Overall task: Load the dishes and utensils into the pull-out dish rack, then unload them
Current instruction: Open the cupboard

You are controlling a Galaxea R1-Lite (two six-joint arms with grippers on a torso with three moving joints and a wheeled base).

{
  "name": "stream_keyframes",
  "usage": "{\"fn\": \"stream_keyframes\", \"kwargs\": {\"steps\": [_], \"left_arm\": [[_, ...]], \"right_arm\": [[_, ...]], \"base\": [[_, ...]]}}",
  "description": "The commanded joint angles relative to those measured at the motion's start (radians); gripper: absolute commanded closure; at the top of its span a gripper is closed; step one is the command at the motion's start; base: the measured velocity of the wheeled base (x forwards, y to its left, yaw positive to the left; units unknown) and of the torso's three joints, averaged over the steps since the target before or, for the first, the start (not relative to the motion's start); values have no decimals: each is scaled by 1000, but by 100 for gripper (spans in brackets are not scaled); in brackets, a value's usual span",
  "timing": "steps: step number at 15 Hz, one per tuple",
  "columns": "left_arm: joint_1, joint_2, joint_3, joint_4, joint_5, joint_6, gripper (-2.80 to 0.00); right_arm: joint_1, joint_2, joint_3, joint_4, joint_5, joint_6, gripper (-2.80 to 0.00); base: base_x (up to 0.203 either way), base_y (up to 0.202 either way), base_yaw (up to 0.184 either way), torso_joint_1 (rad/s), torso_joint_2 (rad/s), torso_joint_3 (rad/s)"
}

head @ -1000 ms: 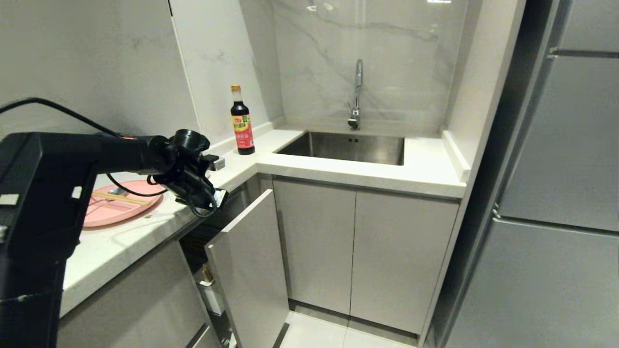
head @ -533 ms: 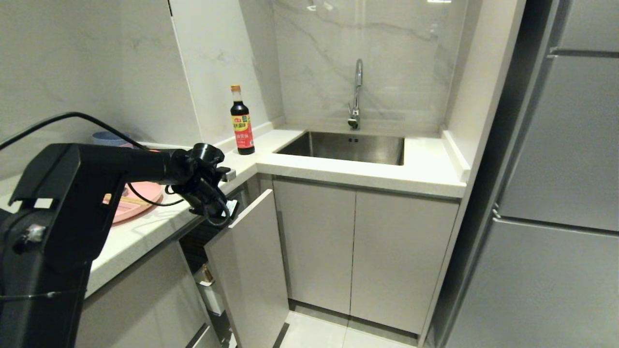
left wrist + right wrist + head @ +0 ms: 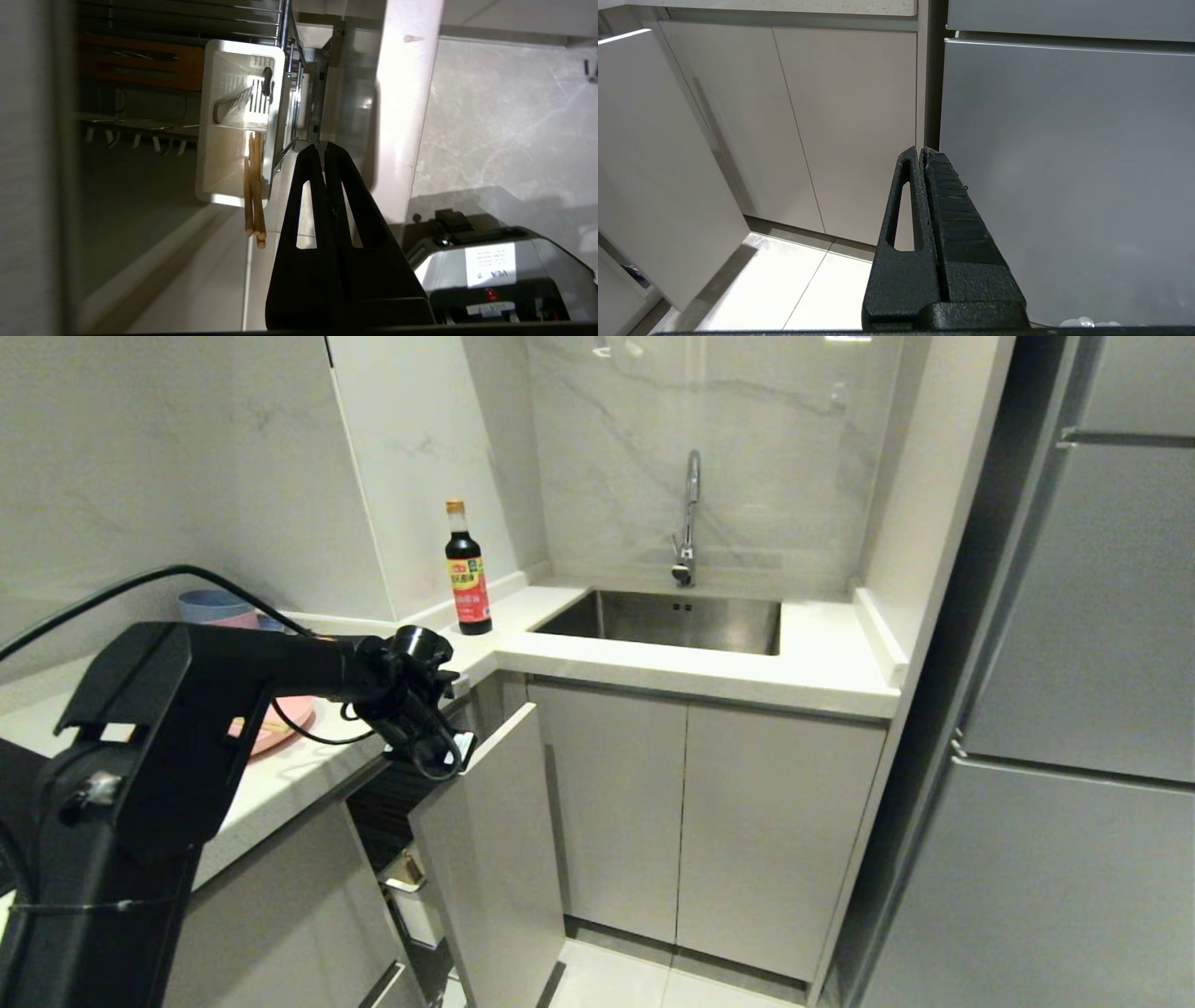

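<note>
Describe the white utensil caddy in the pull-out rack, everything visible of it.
The white utensil caddy is a rectangular, plastic-looking box split by a divider into two compartments. One has a slotted wall and holds a silver metal utensil. The other holds wooden chopsticks, whose ends stick out past its rim. It sits against the chrome wire basket, behind the pale front panel. The head view shows only a corner of it.

A: Which parts are concealed? The left arm point(image 3: 233, 663) covers most of the pink plate point(image 3: 285, 723) on the surface.

B: The pull-out dish rack point(image 3: 415, 887) shows only partly behind its front panel; the caddy's point(image 3: 229, 154) contents stay indistinct.
</note>
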Motion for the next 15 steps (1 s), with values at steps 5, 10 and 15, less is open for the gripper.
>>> {"fn": "stream_keyframes", "kwargs": {"steps": [5,10,15], "left_arm": [[-51,0,-1,7,-5,-26,0],[-128,-11,2,12,-9,-64,0],[-200,-13,2,12,-7,-94,0]], "right_arm": [[1,0,0,0,0,0,0],[1,0,-1,0,0,0,0],[0,0,0,0,0,0,0]], "base": [[0,0,0,0,0,0],[0,0,0,0,0,0],[0,0,0,0,0,0]]}}
